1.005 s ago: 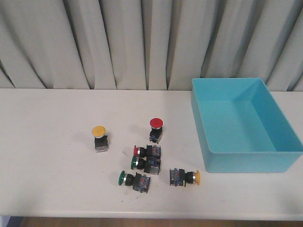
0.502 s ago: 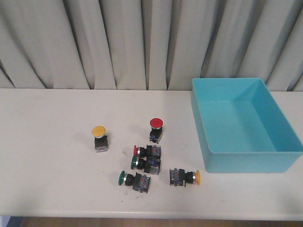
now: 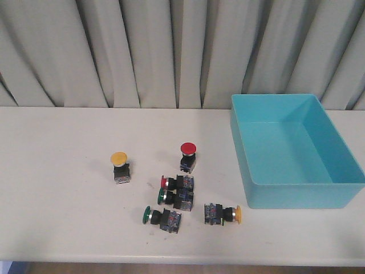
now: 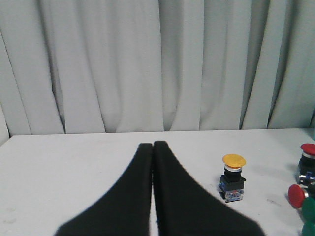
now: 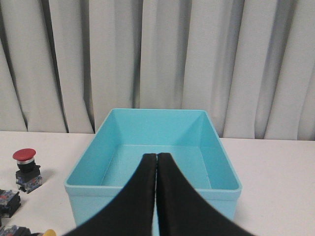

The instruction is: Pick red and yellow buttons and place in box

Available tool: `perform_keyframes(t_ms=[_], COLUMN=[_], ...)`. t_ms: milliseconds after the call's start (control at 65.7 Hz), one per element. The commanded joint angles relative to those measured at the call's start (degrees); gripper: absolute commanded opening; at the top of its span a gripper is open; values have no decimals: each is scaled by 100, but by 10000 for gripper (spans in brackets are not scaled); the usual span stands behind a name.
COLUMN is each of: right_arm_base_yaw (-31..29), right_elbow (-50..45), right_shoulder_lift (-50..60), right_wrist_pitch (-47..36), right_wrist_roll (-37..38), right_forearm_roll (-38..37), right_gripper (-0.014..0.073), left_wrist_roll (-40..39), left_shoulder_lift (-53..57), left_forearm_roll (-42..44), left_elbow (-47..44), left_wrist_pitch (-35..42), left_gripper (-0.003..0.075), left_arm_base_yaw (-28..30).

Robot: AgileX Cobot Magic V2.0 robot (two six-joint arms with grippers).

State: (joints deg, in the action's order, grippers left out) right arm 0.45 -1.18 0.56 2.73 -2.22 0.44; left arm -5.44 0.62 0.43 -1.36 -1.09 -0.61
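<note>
Our left fingers (image 4: 153, 147) are pressed together, empty, an upright yellow button (image 4: 233, 176) just beyond on the desk (image 4: 74, 162). Our right fingers (image 5: 156, 160), also together and empty, point at the box (image 5: 152, 147); grey curtains (image 3: 171, 51) hang behind.

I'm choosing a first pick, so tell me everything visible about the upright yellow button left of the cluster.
The upright yellow button stands alone on the white table, left of the other buttons and touching none. It has a round orange-yellow mushroom cap on top, a black blocky body under it and a blue-grey base with red marks, all plastic-looking. The left wrist view shows it upright too. No hand touches it.
</note>
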Motion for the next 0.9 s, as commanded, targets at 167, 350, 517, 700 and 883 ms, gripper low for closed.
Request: perform_keyframes(t_ms=[167,350,517,700,883], right_arm_base_yaw=[-37,-37,-37,-37,-37], right_elbow=[1624,2798,3405,3371,3371], right_shoulder_lift=[-808,-1926,-2808,-3394,-3671], right_wrist_pitch=[207,980,1998,2767,2921], right_wrist_roll=[-200,-359,-353,-347,-352], right_forearm_roll=[3,-7,13,369,466], right_gripper=[-3,-3,-3,-3,-3], left_wrist_roll=[-148,19,139,90,90], left_shoulder_lift=[-501,-1799,-2862,-3558,-3886], left_forearm_roll=[-43,99,75,75,75], left_elbow=[1616,2934,3648,3515,3493], left_wrist_pitch=[-421,-1522,-2437,-2608,-2581], left_gripper=[-6,-6,-6,-6,-6], left_arm_base_yaw=[11,11,11,11,11])
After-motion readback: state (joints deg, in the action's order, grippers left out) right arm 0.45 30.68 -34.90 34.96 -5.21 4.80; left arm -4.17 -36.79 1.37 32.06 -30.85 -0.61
